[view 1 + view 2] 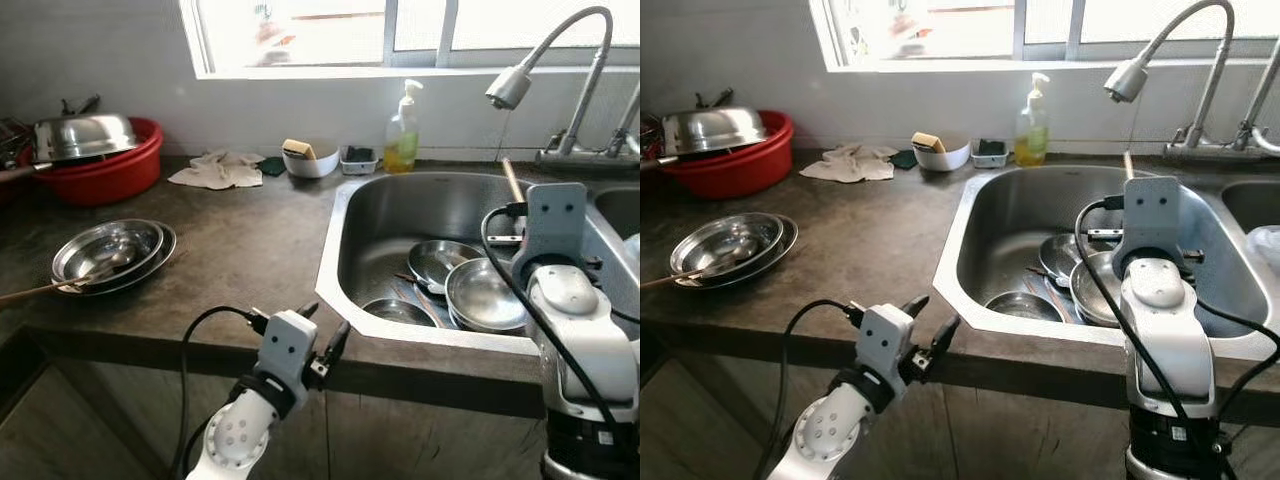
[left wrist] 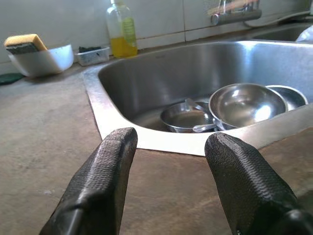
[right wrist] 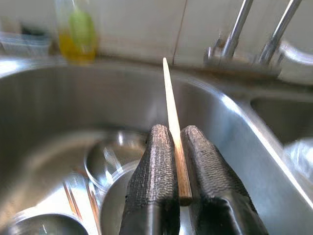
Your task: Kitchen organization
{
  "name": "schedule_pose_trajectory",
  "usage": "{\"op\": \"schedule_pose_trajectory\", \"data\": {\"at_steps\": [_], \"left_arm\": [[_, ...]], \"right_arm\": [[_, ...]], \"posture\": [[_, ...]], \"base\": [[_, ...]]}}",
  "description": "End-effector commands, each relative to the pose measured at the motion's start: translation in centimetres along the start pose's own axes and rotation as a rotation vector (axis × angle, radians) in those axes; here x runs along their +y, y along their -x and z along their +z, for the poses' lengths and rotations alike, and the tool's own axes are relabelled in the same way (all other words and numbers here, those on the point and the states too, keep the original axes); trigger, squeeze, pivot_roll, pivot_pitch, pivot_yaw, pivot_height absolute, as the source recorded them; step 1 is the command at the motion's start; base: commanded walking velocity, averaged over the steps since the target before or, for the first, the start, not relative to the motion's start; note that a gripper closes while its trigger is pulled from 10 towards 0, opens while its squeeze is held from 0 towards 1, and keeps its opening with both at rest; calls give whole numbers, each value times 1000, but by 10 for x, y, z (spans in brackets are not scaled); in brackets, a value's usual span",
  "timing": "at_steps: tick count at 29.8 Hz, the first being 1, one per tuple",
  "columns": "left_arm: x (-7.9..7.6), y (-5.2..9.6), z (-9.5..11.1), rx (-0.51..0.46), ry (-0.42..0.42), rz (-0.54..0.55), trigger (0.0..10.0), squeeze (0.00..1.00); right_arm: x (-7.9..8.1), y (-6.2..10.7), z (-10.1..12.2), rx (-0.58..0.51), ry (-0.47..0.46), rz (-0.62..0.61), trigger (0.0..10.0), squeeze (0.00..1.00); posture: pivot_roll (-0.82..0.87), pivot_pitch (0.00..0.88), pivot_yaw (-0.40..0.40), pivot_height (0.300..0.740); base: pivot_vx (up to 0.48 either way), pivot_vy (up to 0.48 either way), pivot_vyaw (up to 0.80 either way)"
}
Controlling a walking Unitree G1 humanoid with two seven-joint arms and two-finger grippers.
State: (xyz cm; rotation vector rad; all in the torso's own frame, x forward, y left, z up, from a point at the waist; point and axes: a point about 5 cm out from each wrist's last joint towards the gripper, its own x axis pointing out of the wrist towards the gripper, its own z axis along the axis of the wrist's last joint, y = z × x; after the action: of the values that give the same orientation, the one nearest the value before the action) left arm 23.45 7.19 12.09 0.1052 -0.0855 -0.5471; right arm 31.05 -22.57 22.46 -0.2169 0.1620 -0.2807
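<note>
Nearest, the left gripper [image 1: 325, 335] hovers at the front edge of the countertop [image 1: 250, 250], its fingers [image 2: 100, 181] spread wide with nothing between them, aimed toward the sink [image 1: 375, 215].

Right gripper [image 3: 178, 169] sits above the sink basin, fingers pressed together on a single wooden chopstick [image 3: 172, 127]; the stick stands up out of the pinch, held near its lower end, the long upper part free.

Below it in the basin: several steel bowls [image 1: 485, 295] nested and overlapping, and more chopsticks [image 3: 73, 198] lying among them on the sink floor.

Left on the counter: stacked steel plates [image 1: 110, 255] with a wooden utensil across them. Farther back, a red basin [image 1: 110, 165] with a steel lid on it, a rag [image 1: 220, 170], a white dish holding a sponge [image 1: 300, 150], a soap bottle [image 1: 402, 135], and the faucet [image 1: 560, 60].

Risks, as judged: grip is low on a thin smooth stick, so it may pivot or slide out during a swing. The tall free end could strike the faucet spout if the arm lifts or turns carelessly. A drop would land among the bowls.
</note>
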Motion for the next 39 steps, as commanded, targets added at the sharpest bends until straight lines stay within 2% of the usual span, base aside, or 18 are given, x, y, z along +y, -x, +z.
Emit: {"op": "schedule_pose_trajectory", "data": {"at_steps": [1,6,7,11,16,17,18,25,26,27,28,33,34,35,36,39], "left_arm": [[-1,2,1,6,0,-2,10000,0],[-3,3,2,5,6,-6,10000,0],[-3,4,1,8,6,-6,10000,0],[-4,5,2,8,7,-5,10000,0],[-4,8,2,11,8,-3,10000,0],[-4,8,2,12,9,-3,10000,0],[-4,8,2,13,9,-2,10000,0],[-4,9,2,19,8,-5,10000,0],[-4,9,1,21,7,-8,10000,0],[-5,9,1,22,6,-9,10000,0],[-4,9,1,23,6,-10,10000,0],[-4,8,1,21,4,-8,10000,0],[-4,7,1,20,4,-7,10000,0],[-4,7,1,20,4,-7,10000,0],[-4,7,1,20,3,-8,10000,0],[-3,6,1,19,3,-8,10000,0]], "right_arm": [[-3,-9,-4,80,-9,14,10000,0],[-15,-24,-7,165,12,-2,10000,0],[-18,-28,-12,215,13,-17,10000,0],[-22,-33,-16,259,-21,-21,10000,0],[-25,-39,-32,356,-37,-29,10000,20],[-25,-39,-36,374,-48,-29,10000,561],[-25,-39,-39,386,-49,-26,10000,1000],[-23,-39,-43,394,-65,-22,10000,1000],[-22,-40,-36,345,-70,-31,10000,592],[-21,-40,-30,298,-80,-37,10000,0],[-19,-40,-22,240,-94,-41,10000,0],[-8,-33,-11,140,-87,-19,10000,0],[0,-27,-7,89,-84,-5,10000,0],[0,-27,-7,89,-84,-5,10000,0],[7,-21,-3,34,-89,15,10000,0],[15,-14,1,-30,-99,35,10000,0]], "posture": [[14,5,-12,740],[19,14,-18,740],[21,16,-20,740],[23,20,-24,740],[30,27,-25,740],[28,26,-22,740],[28,26,-23,740],[30,18,-21,740],[31,16,-17,740],[31,14,-20,740],[32,14,-20,740],[32,12,-18,740],[31,11,-15,740],[31,11,-15,740],[30,11,-12,740],[28,10,-10,740]], "base": [[0,0,0],[0,0,0],[0,0,0],[0,0,0],[0,0,0],[0,0,0],[0,0,0],[0,0,0],[0,0,0],[0,0,0],[0,0,0],[0,0,0],[0,0,0],[0,0,0],[0,0,0],[0,0,0]]}}
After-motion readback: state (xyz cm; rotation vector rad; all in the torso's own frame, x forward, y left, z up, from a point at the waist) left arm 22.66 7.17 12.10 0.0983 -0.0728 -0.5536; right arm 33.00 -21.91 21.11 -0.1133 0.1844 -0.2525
